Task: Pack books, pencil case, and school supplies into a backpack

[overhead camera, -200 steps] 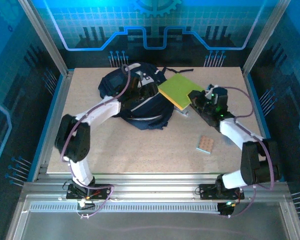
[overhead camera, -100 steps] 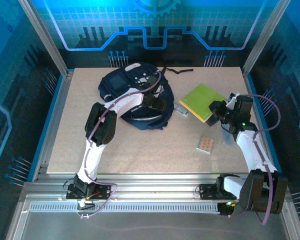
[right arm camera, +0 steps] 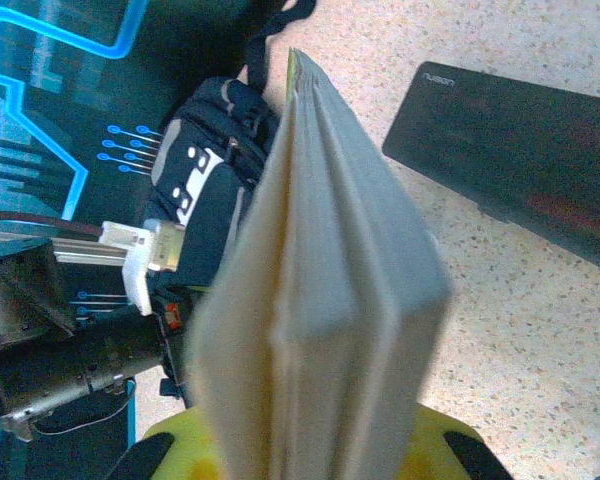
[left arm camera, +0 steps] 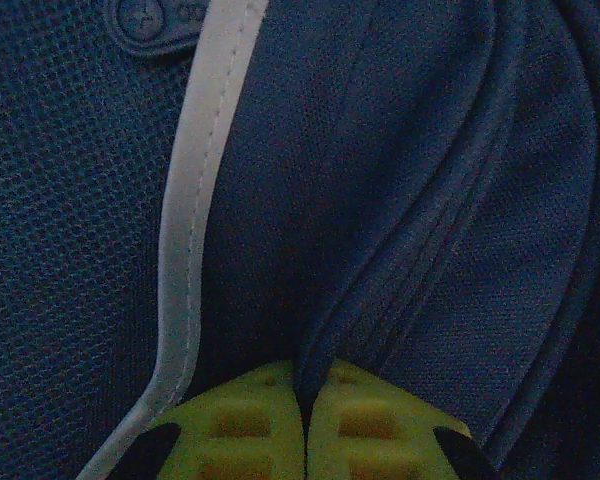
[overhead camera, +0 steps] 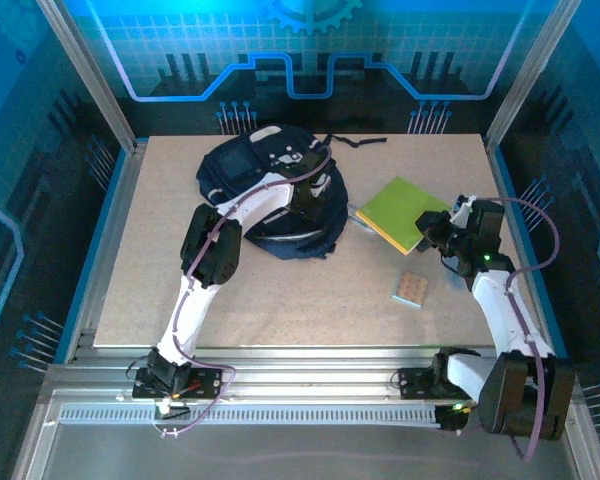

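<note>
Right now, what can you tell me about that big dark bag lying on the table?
The backpack is a large, soft bag of dark navy fabric with a fine mesh-like weave. It has pale grey stitched stripes, small grey patches and black straps, and one strap trails toward the far edge. It lies slumped on the far left-centre of the table, not standing upright. The left gripper reaches over it and is shut on a raised fold of its fabric, just beside one grey stripe.
</note>
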Motion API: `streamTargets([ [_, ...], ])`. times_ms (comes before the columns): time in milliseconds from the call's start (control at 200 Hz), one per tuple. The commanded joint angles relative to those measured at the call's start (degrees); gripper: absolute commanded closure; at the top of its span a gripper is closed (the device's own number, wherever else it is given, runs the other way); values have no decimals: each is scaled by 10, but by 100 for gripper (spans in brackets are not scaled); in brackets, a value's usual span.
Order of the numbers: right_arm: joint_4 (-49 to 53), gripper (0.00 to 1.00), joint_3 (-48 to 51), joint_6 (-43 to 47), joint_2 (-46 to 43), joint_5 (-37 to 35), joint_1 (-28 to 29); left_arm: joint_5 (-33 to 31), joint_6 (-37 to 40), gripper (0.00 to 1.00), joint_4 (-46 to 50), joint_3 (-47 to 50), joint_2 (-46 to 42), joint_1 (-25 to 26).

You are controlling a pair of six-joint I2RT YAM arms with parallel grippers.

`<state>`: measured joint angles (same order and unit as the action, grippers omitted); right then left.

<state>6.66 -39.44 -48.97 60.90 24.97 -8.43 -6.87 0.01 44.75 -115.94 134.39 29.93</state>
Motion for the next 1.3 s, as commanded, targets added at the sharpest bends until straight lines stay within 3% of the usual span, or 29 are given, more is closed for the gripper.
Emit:
streamTargets([
  [0, -6, 100, -6, 13, -23, 13, 1, 12, -4, 100, 53, -19, -31, -18],
  [185, -25, 100, -2, -11, -13, 13, 45, 114, -39, 100, 99, -112, -80, -53],
  [470, -115, 100, -7, -77, 45, -37, 155, 191, -76, 100, 138, -205, -76, -94],
  [620, -255, 100, -28, -143, 151, -78, 229, 209, -90, 100, 131, -206, -77, -97],
  [940, -447, 100, -205, -199, 441, -176, 361, 243, -133, 100, 88, -181, -90, -97],
  [1181, -444, 100, -383, -246, 645, -199, 398, 275, -184, 100, 9, -101, -129, -96],
  [1291, -392, 84, -419, -261, 670, -215, 403, 268, -198, 100, -20, -73, -143, -97],
])
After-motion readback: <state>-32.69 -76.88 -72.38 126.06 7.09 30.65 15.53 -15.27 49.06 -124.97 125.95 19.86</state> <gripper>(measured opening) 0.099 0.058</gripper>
